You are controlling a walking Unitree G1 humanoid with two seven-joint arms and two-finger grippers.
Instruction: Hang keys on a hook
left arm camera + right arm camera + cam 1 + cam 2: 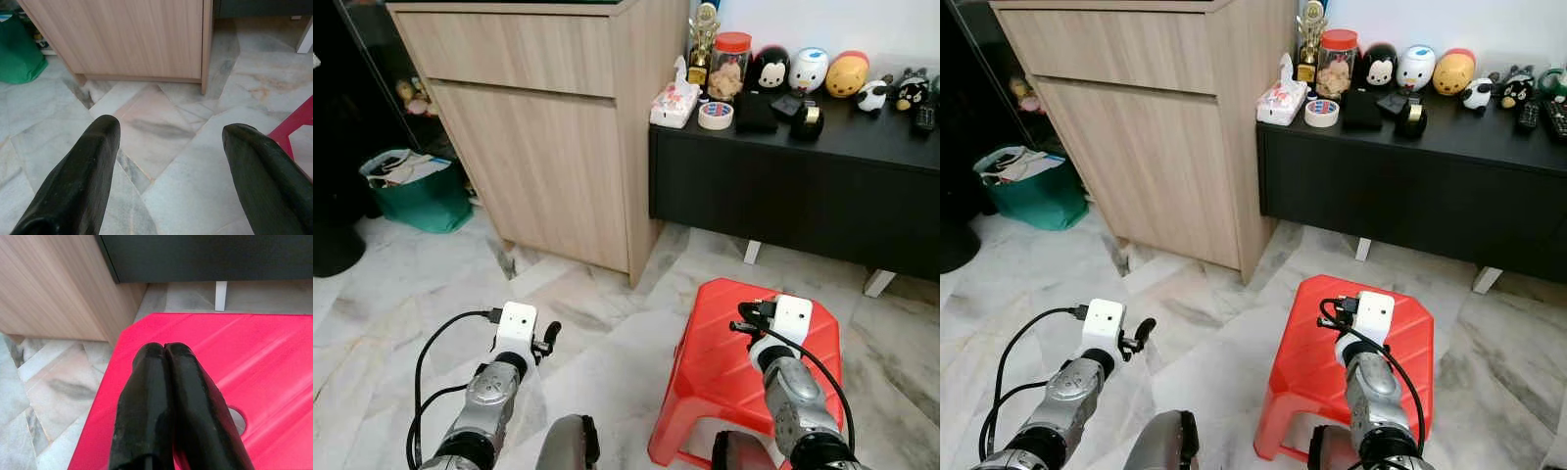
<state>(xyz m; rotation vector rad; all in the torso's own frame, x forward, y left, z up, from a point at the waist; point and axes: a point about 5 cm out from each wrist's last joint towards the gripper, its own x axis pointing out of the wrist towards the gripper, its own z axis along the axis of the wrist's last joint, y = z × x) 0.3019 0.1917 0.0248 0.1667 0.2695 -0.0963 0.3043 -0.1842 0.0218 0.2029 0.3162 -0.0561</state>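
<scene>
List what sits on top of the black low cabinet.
On the black cabinet: tissue pack, tape roll, red-lidded jar, trophy, toy figures, dark items. Anything behind them is hidden.

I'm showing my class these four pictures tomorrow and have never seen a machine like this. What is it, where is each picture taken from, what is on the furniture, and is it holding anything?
It is a humanoid robot with two silver arms, each ending in two long black fingers. The two wide pictures come from cameras in its head, looking down at a marble floor. The other two come from cameras on its wrists, looking along the fingers.

The left gripper is open above the floor. The right gripper is shut, holds nothing, and hovers over a red stool.

Ahead stand a wooden cabinet and a black sideboard. On the sideboard are a tissue box, a tape roll, a red-lidded jar, a small trophy and toy figures. A green bag sits on the left.

I can make out neither keys nor a hook.
</scene>
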